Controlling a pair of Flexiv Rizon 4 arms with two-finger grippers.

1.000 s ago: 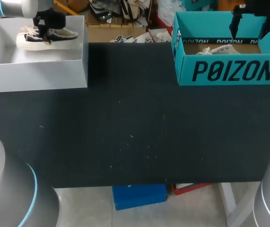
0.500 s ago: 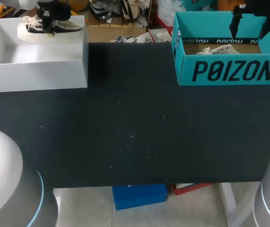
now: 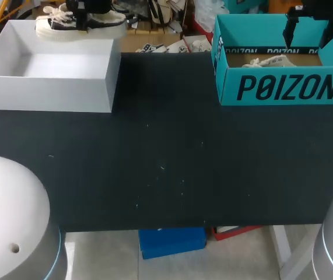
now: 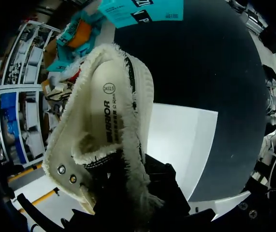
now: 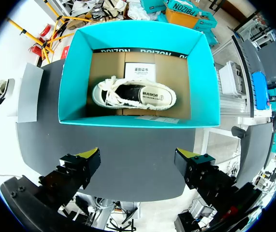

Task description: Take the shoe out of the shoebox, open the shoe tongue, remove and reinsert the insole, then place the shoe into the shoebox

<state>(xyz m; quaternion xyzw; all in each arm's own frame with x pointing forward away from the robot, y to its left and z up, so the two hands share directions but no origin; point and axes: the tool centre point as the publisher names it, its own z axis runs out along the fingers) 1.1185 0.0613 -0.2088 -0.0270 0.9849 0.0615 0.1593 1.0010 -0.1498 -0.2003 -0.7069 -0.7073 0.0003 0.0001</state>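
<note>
The left hand (image 3: 90, 13) is closed on the shoe (image 3: 105, 24), which has a dark upper and a white sole. It grips the shoe at the middle and holds it in the air above the far wall of the white shoebox (image 3: 49, 93). This box stands open at the far left part of the dark bench (image 3: 166, 163). The shoe is about level, with its laced end toward the left side of the bench. In the left wrist view its frayed pale collar and its printed insole (image 4: 109, 108) face the camera, with the white shoebox under it. The right hand (image 5: 138, 157) hangs above the teal shoebox (image 5: 75, 72) at the far right of the bench, its two fingers spread wide and holding nothing. Inside the teal shoebox the other shoe (image 5: 133, 94) lies on the brown bottom, just beside a white card (image 5: 139, 72).
</note>
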